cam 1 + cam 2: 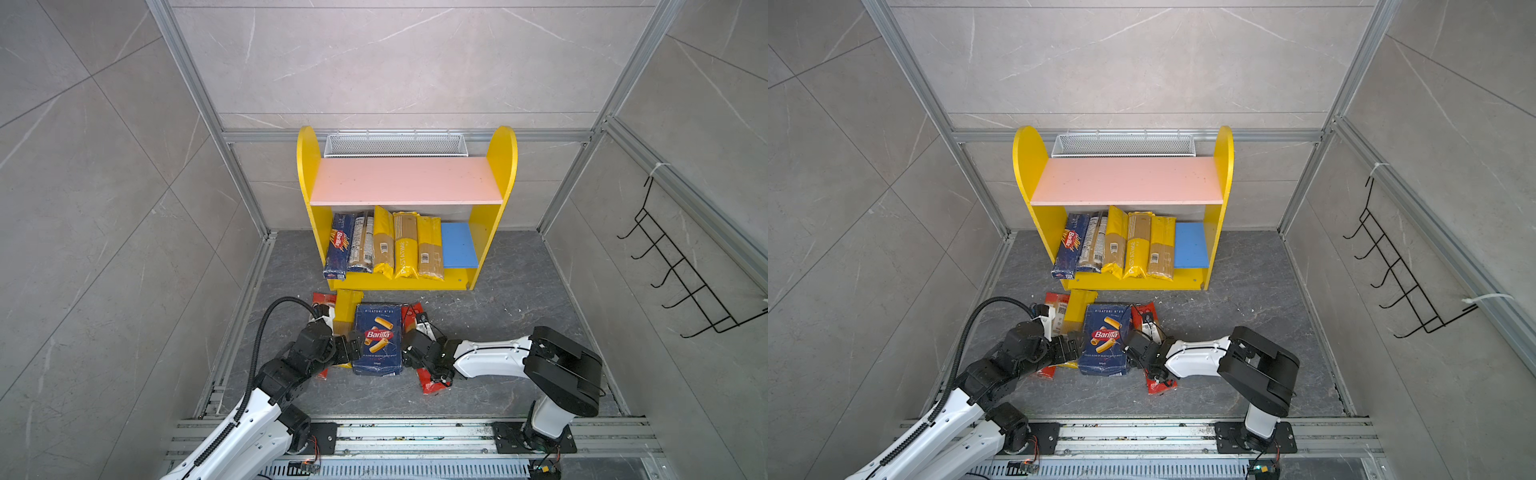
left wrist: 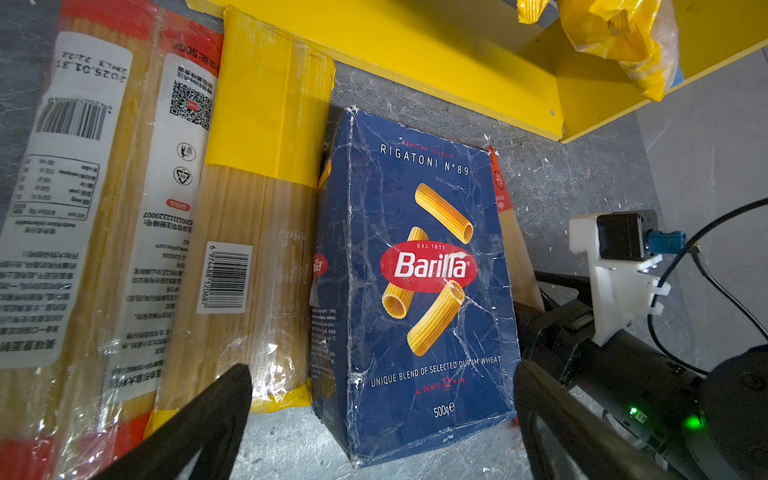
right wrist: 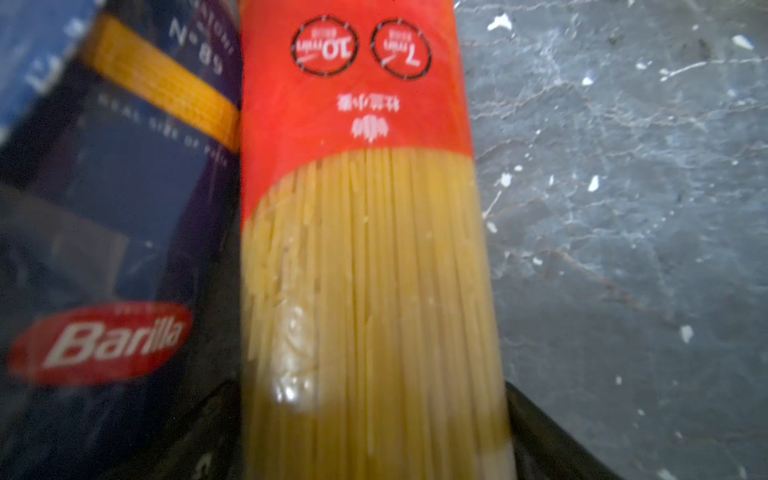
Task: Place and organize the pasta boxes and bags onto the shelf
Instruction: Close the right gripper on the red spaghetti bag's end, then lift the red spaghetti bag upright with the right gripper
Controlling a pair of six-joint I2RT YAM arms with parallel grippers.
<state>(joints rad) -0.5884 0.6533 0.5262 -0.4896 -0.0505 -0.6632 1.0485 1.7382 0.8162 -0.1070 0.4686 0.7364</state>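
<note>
The left gripper (image 2: 382,415) stands wide open over the near end of the rigatoni box (image 2: 419,282), one finger (image 2: 216,415) above the foot of a yellow-ended spaghetti bag (image 2: 257,199), the other just past the box's opposite edge, neither visibly pressing it. The right gripper (image 3: 365,419) straddles a red-ended spaghetti bag (image 3: 365,257); its fingers sit right at the bag's two sides, but whether they squeeze it cannot be told.

The box is dark blue, creased white along its folds, printed with the red Barilla oval and yellow tubes, and lies flat on the grey floor (image 1: 498,332) in front of the shelf (image 1: 308,166). The red-ended bag lies against its right side, clear film showing pale strands. On its left lie the yellow-ended bag and then another red-ended bag (image 2: 79,216) with white labels.

On the shelf's blue lower board (image 1: 459,245), five packs lie side by side: a narrow blue Barilla spaghetti box (image 1: 340,245), a dark-ended bag (image 1: 360,245), and three yellow bags (image 1: 405,245). The pink upper board (image 1: 405,180) carries nothing.
</note>
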